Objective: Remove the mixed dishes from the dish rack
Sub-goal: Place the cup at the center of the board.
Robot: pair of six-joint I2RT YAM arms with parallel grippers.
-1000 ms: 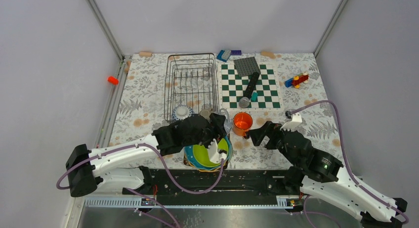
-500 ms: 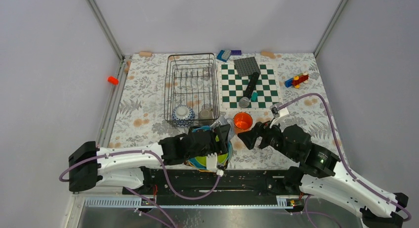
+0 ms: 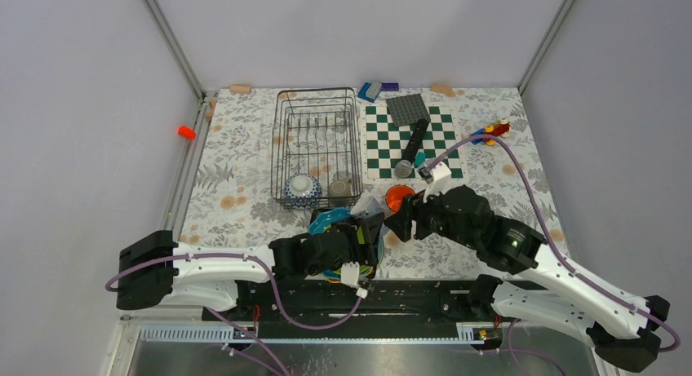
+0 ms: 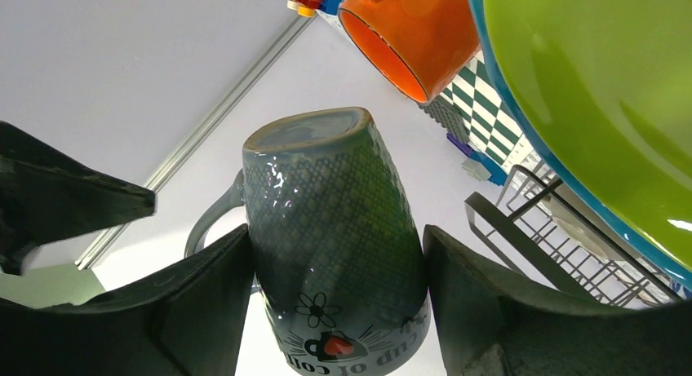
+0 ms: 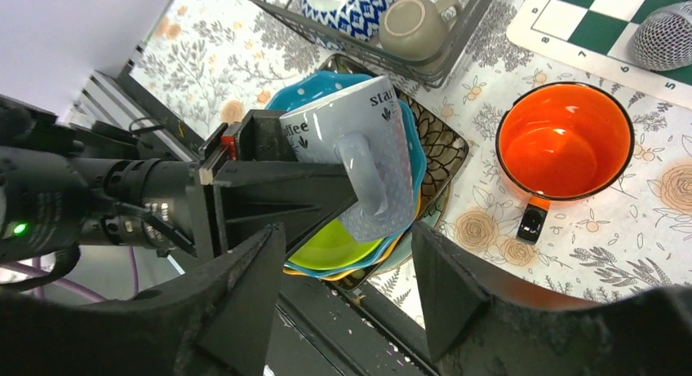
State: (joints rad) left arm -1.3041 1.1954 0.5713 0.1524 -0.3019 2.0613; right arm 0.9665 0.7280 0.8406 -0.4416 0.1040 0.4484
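Top view only: the dish rack point(image 3: 317, 139) stands toward the far edge of the tabletop point(image 3: 237, 172), left of the checkerboard mat point(image 3: 412, 143). Both arms meet over the plate stack at the middle of the near edge.
Left wrist only: the grey mug point(image 4: 334, 205) has a diamond-textured wall and black lettering near its rim. Its base is tilted toward the camera.
Right wrist only: the mug's handle faces this camera. Under the mug lie the lime green plate point(image 5: 330, 249), the blue dotted plate point(image 5: 302, 99) and the dark patterned plate point(image 5: 445, 148), stacked.
Grey mug and left fingers: the mug sits tilted between the left fingers point(image 4: 204, 303), with both its sides against them.
Grey mug and right fingers: the mug shows in the gap between the right fingers point(image 5: 237, 311), beyond their tips. No contact is seen.
Left fingers: clenched on the grey mug.
Right fingers: parted, grasping nothing.
Orange mug point(image 5: 565, 141): upright on the tabletop, just right of the stack.
In the rack: the patterned bowl point(image 5: 347, 5) and a small grey cup point(image 5: 412, 25) lie at its near end.
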